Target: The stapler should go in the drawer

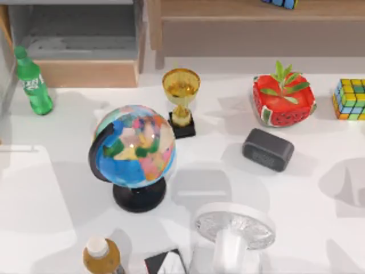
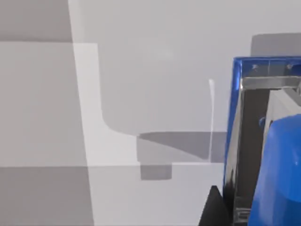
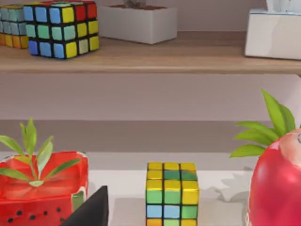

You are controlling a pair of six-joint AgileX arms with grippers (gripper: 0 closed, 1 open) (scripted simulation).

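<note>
The stapler [image 2: 277, 165] appeared in the left wrist view as a bright blue body with a metal inner channel, close to the camera, above a pale, shadowed surface. A dark wedge [image 2: 214, 209] sat just beside it at the frame's lower edge; whether that was a finger of the left gripper, and whether that gripper was clamped on the stapler or apart, could not be told.

The drawer [image 1: 85, 71] stood pulled out at the table's far left in the top view, tan front toward the table and grey inside exposed. A green bottle [image 1: 33, 83] stood upright just beside its left front corner.

Toward the middle of the table stood a globe [image 1: 134, 151] on a black base, with a gold trophy [image 1: 181, 100] just behind and to its right. A dark grey block [image 1: 268, 149] lay further right, and beyond it a watermelon planter [image 1: 283, 101] and a cube [image 1: 352, 99] at the right edge. A white fan [image 1: 234, 231] and a brown bottle [image 1: 101, 256] stood at the near edge.

The right wrist view looked level across the table at the planter [image 3: 42, 188], a cube [image 3: 171, 195] and a red apple-like object [image 3: 277, 188], with a wooden shelf [image 3: 150, 59] behind carrying another cube [image 3: 61, 28]. A black tip [image 3: 91, 209] at its lower edge did not reveal how far apart the right gripper's fingers stood.
</note>
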